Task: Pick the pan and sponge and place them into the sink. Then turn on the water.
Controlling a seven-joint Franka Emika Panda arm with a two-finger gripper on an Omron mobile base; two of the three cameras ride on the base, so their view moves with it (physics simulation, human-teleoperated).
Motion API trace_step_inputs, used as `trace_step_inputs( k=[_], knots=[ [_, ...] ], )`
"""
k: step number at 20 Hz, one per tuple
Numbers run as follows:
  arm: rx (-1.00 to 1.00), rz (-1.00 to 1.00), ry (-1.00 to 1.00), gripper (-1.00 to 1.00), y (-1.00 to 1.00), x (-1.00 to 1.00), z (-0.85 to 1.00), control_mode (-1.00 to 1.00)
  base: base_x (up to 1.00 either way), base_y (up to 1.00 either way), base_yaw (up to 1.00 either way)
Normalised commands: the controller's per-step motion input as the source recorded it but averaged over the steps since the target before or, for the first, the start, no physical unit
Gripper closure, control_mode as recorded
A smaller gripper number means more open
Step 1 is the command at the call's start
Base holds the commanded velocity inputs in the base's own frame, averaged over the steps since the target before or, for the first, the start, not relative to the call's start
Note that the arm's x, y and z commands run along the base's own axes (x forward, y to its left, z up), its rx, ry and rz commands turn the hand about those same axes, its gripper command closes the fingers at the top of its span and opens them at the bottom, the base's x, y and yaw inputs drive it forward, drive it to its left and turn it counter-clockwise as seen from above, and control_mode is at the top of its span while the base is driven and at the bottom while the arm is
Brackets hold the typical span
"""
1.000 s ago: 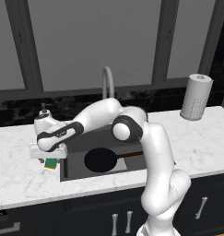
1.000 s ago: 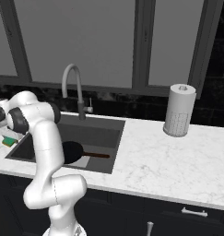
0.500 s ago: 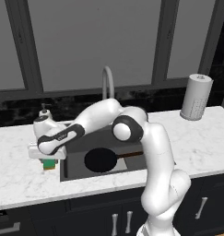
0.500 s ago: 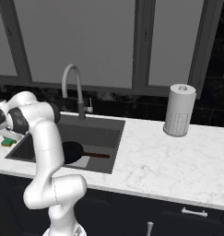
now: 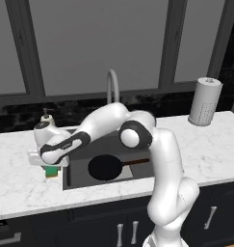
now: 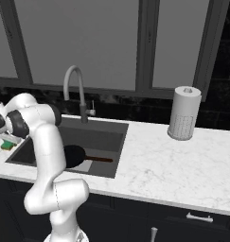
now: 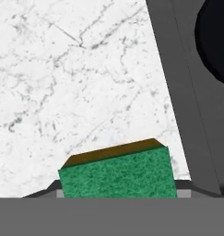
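The sponge [image 5: 52, 171], green on top over a yellow layer, is at the white marble counter just left of the sink [image 5: 104, 144]. My gripper [image 5: 51, 168] reaches down over it from the right. In the hand view the sponge [image 7: 118, 175] sits between my two fingertips, which press its short sides, so the gripper [image 7: 118, 190] is shut on it. I cannot tell whether the sponge is off the counter. The black pan [image 5: 105, 167] lies flat inside the basin, its brown handle pointing right. From the right base view, the sponge [image 6: 9, 144] and the pan [image 6: 74, 156] are partly behind my arm.
The arched grey faucet [image 5: 111, 84] rises behind the sink [image 6: 100, 134]. A paper towel roll [image 5: 205, 101] stands at the counter's right rear. A small soap dispenser [image 5: 45, 116] stands behind my hand. The sink wall [image 7: 178, 92] runs right beside the sponge.
The jaws have narrowed from wide open onto the sponge. The arm has shifted slightly, and the pan stays where it was.
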Motion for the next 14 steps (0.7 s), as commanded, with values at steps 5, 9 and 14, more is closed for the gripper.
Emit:
trace_step_inputs(
  k=[5,9,14],
  knots=[
    [0.12,-0.11,-0.03,1.0,-0.95,-0.42,0.36,-1.0,0.0,0.0,0.0],
    [0.05,-0.22,-0.07,1.0,-1.0,-0.35,0.24,-1.0,0.0,0.0,0.0],
    [0.01,-0.11,-0.07,1.0,-1.0,0.07,0.01,-1.0,0.0,0.0,0.0]
  ],
)
